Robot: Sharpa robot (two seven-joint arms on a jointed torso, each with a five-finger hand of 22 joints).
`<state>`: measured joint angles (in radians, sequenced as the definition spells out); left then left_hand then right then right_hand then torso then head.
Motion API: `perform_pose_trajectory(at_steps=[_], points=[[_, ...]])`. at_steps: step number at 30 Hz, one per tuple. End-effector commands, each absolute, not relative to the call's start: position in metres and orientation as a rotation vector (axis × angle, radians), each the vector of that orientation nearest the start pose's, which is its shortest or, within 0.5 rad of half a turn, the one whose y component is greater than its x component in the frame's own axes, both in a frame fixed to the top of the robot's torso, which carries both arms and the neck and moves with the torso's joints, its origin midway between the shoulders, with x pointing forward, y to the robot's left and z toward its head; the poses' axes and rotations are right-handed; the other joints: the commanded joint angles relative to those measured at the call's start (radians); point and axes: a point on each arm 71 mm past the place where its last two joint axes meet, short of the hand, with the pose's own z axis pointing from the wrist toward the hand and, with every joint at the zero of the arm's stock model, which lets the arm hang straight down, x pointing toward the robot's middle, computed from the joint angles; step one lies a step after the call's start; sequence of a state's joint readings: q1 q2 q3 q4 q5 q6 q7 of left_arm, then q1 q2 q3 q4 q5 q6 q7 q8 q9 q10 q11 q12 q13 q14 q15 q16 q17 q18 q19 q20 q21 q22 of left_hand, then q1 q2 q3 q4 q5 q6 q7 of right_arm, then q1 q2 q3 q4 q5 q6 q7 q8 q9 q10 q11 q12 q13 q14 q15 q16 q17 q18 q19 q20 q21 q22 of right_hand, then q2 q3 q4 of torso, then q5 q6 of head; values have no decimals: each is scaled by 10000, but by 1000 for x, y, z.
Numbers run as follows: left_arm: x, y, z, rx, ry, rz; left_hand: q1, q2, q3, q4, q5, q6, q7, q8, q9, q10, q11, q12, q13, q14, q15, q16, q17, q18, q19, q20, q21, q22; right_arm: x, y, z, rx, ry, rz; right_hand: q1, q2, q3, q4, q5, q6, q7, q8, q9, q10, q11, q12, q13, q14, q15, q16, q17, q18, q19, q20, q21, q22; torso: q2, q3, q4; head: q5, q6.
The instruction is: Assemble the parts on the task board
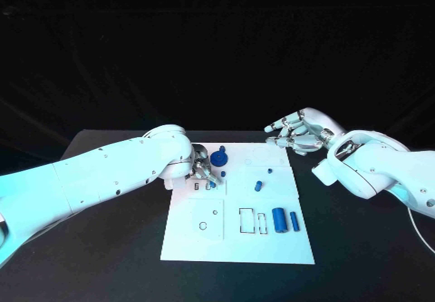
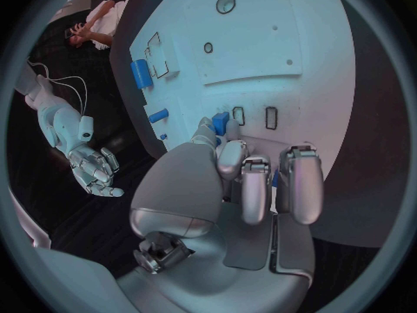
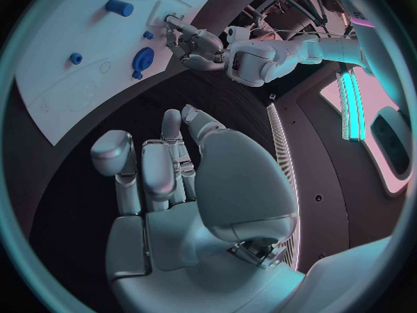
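Note:
The white task board point(image 1: 204, 242) lies in the middle of the black table. My left hand point(image 1: 201, 171) rests over the board's far left part, fingers curled, and is closing on a small blue part point(image 2: 221, 123) at its fingertips, close to two small outlined slots. A round blue part point(image 1: 219, 158) stands just beyond that hand. A short blue peg point(image 1: 258, 185) and a tiny blue stud point(image 1: 269, 170) lie mid-board. A thick blue cylinder point(image 1: 279, 220) and a thin blue bar point(image 1: 293, 220) lie at the right. My right hand point(image 1: 299, 131) hovers past the board's far right corner, holding nothing.
Black outlines of slots and holes mark the board point(image 2: 260, 42), with a ring and a small oval on its near left part. Dark table surface point(image 1: 109, 251) surrounds the board on all sides. In the right wrist view the left hand point(image 3: 195, 45) sits beside the round blue part point(image 3: 142, 59).

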<state>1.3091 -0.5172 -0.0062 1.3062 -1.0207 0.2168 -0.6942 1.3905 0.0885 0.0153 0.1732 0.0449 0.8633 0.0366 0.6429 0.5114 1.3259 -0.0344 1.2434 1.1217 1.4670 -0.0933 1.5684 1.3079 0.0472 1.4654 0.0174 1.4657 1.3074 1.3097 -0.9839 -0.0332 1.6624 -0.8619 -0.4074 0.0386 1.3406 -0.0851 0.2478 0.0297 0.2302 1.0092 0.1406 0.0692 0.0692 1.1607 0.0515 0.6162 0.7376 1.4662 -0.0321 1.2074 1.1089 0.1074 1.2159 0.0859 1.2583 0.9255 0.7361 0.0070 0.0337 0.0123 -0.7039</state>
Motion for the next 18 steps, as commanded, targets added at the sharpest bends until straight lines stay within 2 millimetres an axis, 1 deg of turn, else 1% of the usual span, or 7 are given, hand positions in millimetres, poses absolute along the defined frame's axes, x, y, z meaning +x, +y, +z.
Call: perform_pose_trajectory(at_steps=[1, 3, 5, 8, 10, 16, 18], points=[[524, 114, -179, -1533, 23377, -3611, 1062, 454, 753, -226, 99, -94, 54, -9, 115, -86, 20, -102, -24, 1038, 2, 24, 2629, -83, 362, -36, -44, 1090, 476, -230, -119, 3117, 15913, 9987, 120, 30, 78, -16, -54, -54, 49, 31, 5, -101, 5, -45, -22, -19, 91, -46, -22, 209, -73, -12, -86, -54, -1, -4, 8, -6, -18], [523, 114, -179, -1545, 23400, -3662, 665, -496, 2742, 140, 263, -113, 107, 31, 357, -31, 93, -186, -43, 1038, 115, 24, 2629, -99, 355, 147, -71, 1095, 476, -229, -119, 3091, 15968, 9982, 139, 31, 96, -31, -37, -56, 52, 32, 5, -110, 6, -49, -29, -27, 92, -64, -35, 212, -84, -10, -104, -75, -3, -7, 12, -1, -24], [523, 114, -180, -1600, 23474, -3736, 318, -1188, 4302, 211, 58, -118, 139, 120, 570, 0, 176, -210, -36, 1038, 96, 24, 2629, -70, 355, 61, -92, 1096, 476, -229, -120, 3074, 16021, 9974, 149, 29, 107, -40, -25, -59, 53, 31, 5, -116, 9, -51, -34, -31, 94, -76, -43, 218, -101, -9, -125, -108, -6, -9, 16, 8, -29], [521, 115, -180, -1561, 23539, -3714, -95, -1703, 5489, 82, 211, -138, 143, 240, 793, 43, 131, -211, -15, 1038, 96, 24, 2629, -73, 357, 99, -108, 1102, 476, -229, -120, 3039, 16121, 9959, 161, 16, 120, -56, -9, -67, 59, 28, 3, -130, 13, -57, -43, -46, 98, -114, -77, 231, -140, -7, -170, -180, -7, -6, 16, 64, -26], [520, 116, -180, -1501, 23538, -3672, -405, -1955, 6118, -50, 317, -149, 143, 340, 952, 89, 134, -184, 29, 1038, 102, 24, 2629, -75, 367, 97, -107, 1123, 476, -228, -121, 3000, 16165, 9942, 161, 0, 122, -64, -7, -84, 66, 21, 0, -145, 20, -63, -50, -60, 102, -150, -111, 239, -170, -4, -203, -232, -12, 1, 15, 80, -35], [519, 120, -178, -1646, 23304, -3666, -886, -2185, 6856, -312, 357, -178, 140, 490, 1202, 154, 109, -135, 104, 1038, 102, 24, 2629, -87, 395, 92, -82, 1186, 477, -227, -121, 2911, 16253, 9928, 153, -11, 126, -66, -11, -101, 75, 14, -2, -161, 28, -69, -58, -74, 109, -181, -137, 247, -199, 0, -237, -283, -13, -11, 33, 107, 1], [520, 121, -178, -1746, 23177, -3685, -1026, -2290, 7058, -426, 590, -164, 130, 567, 1297, 182, 99, -110, 138, 1038, 96, 24, 2629, -90, 405, 82, -72, 1208, 477, -227, -122, 2891, 16279, 9930, 147, -14, 127, -64, -13, -108, 78, 11, -3, -167, 32, -71, -61, -82, 112, -200, -155, 253, -218, 2, -257, -316, -10, -3, 39, 120, 11]])
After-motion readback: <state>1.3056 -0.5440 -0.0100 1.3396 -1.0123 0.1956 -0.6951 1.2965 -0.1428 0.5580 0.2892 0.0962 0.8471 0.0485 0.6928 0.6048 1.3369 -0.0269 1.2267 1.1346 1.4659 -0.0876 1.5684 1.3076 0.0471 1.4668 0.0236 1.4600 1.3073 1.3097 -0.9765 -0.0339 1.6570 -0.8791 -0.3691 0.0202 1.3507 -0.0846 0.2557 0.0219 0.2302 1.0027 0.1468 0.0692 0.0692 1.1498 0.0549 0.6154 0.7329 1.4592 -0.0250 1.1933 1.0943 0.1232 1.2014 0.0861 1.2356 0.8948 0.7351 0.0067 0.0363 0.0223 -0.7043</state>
